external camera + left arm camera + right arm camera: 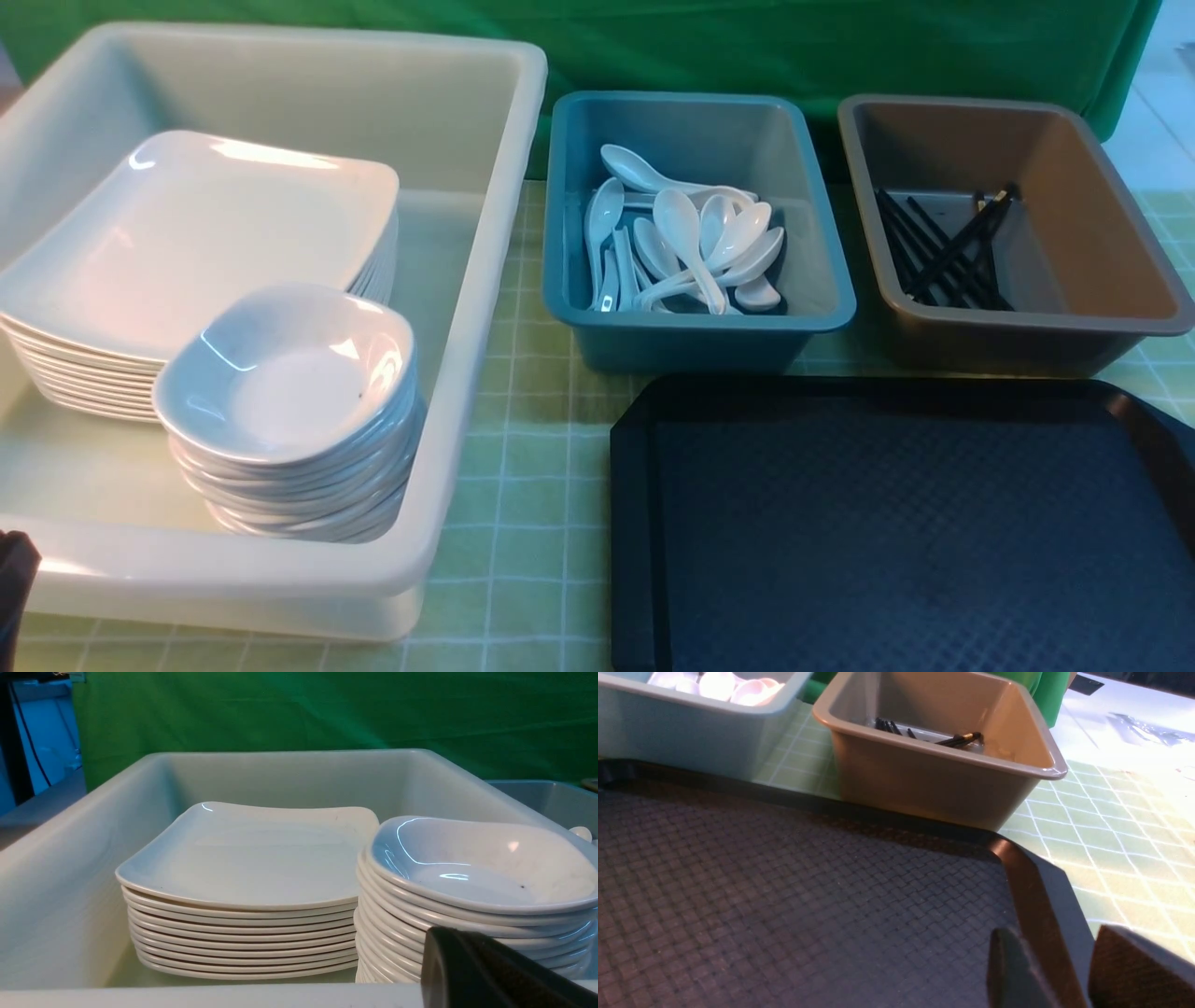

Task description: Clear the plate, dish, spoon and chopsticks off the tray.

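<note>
Front view: diamond-textured black tray (896, 532), raised rim

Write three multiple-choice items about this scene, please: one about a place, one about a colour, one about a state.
1. Where do the white spoons lie?
A. On the black tray
B. In the teal bin
C. In the brown tub

2. What colour are the chopsticks in the brown tub?
A. Black
B. White
C. Red

3. In what state is the black tray?
A. It carries one plate
B. It carries a spoon and a dish
C. Nothing shows on it

Answers:
1. B: the spoons are piled inside the teal bin.
2. A: thin black sticks lie crossed on the tub's floor.
3. C: front and right wrist views show only its bare textured surface.
</note>
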